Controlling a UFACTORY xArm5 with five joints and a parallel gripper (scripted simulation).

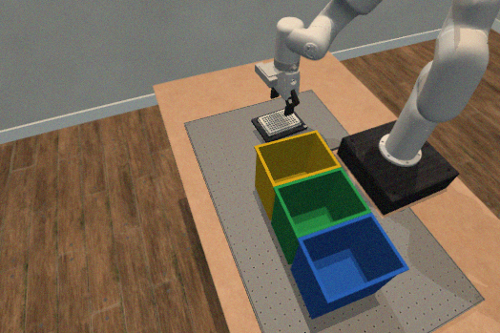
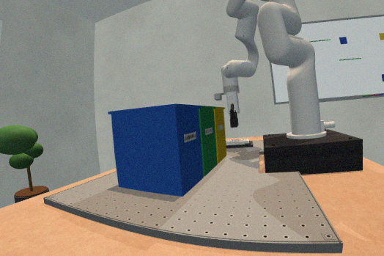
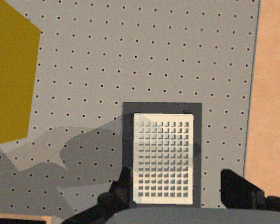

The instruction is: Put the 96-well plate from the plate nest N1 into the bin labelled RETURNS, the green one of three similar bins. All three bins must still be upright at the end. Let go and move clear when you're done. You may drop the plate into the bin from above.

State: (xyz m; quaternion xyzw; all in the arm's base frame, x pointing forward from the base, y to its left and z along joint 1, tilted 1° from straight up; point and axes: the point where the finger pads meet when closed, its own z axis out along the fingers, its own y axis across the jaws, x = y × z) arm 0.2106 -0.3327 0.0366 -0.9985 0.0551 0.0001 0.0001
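The white 96-well plate [image 1: 279, 122] lies flat in its dark plate nest [image 1: 281, 129] on the grey perforated mat, just behind the yellow bin. In the wrist view the plate [image 3: 164, 158] sits in the nest frame [image 3: 162, 111] between my two dark fingertips. My gripper [image 1: 285, 102] hangs a little above the plate, open and empty; it also shows in the side view [image 2: 233, 118], above the plate [image 2: 238, 141]. The green bin [image 1: 321, 202] stands upright, second in a row of three.
The yellow bin [image 1: 293, 159] stands between the nest and the green bin; the blue bin [image 1: 350, 259] is nearest the front. All three touch side by side. The arm's black base [image 1: 396, 170] sits to the right of the bins.
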